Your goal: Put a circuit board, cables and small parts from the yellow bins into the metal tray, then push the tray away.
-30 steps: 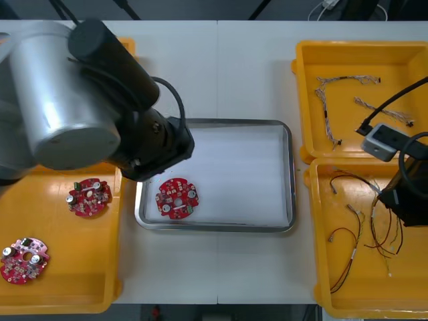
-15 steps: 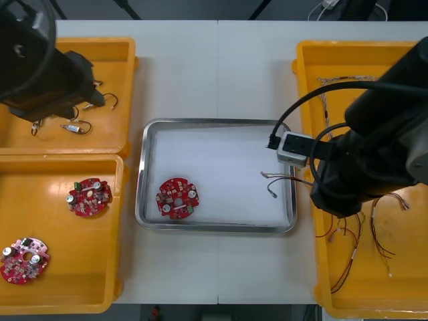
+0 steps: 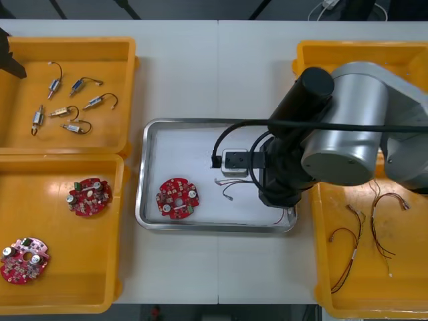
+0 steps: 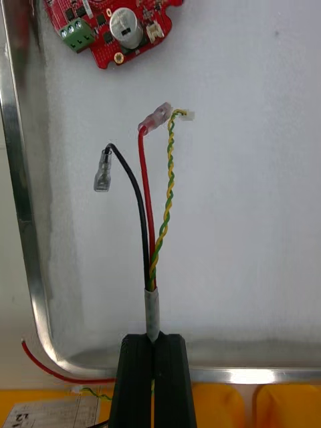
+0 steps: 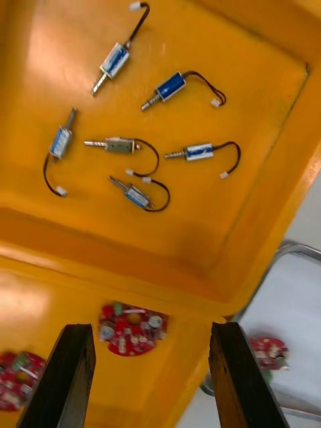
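My right gripper [image 4: 154,342] is shut on a cable bundle [image 4: 152,227] of red, black and twisted yellow-green wires. The wire ends hang just above the white floor of the metal tray [image 4: 21,200], short of a red circuit board [image 4: 114,27]. In the front view the right arm [image 3: 334,144] reaches over the tray's right half, and the cable ends [image 3: 227,188] stick out toward the board [image 3: 177,198] lying in the tray [image 3: 215,123]. My left gripper [image 5: 152,348] stands open above the far left bin, over several small metal parts [image 5: 127,144].
Two more circuit boards [image 3: 88,196] [image 3: 24,259] lie in the near left bin [image 3: 60,301]. Loose red and black cables [image 3: 364,234] stay in the near right bin. The left arm [image 3: 7,61] shows at the far left edge.
The right arm swung left from the near right bin to over the tray, carrying the cable. The left arm pulled away from the tray toward the far left bin.
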Robot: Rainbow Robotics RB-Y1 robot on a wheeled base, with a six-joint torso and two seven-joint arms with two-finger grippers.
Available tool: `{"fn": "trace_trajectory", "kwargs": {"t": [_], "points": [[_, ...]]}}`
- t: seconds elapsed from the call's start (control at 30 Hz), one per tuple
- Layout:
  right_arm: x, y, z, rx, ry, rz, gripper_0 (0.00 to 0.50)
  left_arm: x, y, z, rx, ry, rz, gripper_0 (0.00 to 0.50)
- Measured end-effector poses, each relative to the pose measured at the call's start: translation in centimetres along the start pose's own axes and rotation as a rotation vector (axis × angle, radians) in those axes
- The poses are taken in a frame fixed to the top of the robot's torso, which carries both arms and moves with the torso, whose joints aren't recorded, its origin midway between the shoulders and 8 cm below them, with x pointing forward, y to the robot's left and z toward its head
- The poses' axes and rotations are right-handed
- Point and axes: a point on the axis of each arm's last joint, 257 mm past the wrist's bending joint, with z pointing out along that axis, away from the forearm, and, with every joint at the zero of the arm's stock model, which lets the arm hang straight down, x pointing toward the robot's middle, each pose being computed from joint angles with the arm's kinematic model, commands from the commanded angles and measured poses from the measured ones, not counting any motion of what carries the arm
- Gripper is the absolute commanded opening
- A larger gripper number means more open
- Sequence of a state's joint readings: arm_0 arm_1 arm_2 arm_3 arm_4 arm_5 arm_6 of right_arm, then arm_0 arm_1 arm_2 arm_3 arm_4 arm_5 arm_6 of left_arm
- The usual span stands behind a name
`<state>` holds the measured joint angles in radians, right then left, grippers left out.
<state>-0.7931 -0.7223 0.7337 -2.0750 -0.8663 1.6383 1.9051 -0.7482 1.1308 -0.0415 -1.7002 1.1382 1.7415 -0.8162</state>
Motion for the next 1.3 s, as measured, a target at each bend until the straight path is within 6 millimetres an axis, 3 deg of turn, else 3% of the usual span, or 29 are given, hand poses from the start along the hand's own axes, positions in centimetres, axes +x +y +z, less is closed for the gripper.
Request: {"fn": "trace_trajectory", "kwargs": {"t": [0.17,0.33,0.43,0.5,0.57,0.63,0.67,0.97,1.17,1.3], "points": [[-1.1,0.4,2.7,0.012,-0.005,-0.144,0.000,-2.3,1.9,0.8,-0.019,-0.042,0.190,0.500],[-1.5,0.5,5.1,0.011,-0.007,-0.144,0.009,-3.9,3.4,1.8,-0.014,-0.066,0.134,0.500],[-1.5,0.7,6.2,-0.004,-0.002,-0.168,0.141,-4.8,4.1,2.3,-0.004,-0.081,0.096,0.500],[-1.5,0.8,6.6,-0.013,0.001,-0.180,0.306,-5.4,4.5,2.6,0.003,-0.093,0.081,0.500],[-1.7,0.9,6.9,-0.019,0.000,-0.176,0.408,-5.9,4.9,3.1,0.007,-0.105,0.087,0.500],[-2.0,1.0,6.9,-0.020,-0.004,-0.177,0.433,-6.1,5.3,3.7,0.001,-0.106,0.124,0.500],[-2.0,1.0,6.9,-0.020,-0.005,-0.177,0.500,-6.1,5.6,4.1,-0.005,-0.106,0.155,0.500],[-1.6,1.0,6.3,-0.027,0.018,-0.178,0.500,-7.3,6.5,7.8,-0.067,-0.164,0.399,0.500],[-0.6,0.2,3.0,-0.035,0.052,-0.142,0.500,-6.8,6.8,9.8,-0.114,-0.160,0.449,0.500],[-0.6,-0.8,0.6,-0.019,0.042,-0.016,0.500,-6.7,6.9,10.6,-0.124,-0.163,0.452,0.500]]}}
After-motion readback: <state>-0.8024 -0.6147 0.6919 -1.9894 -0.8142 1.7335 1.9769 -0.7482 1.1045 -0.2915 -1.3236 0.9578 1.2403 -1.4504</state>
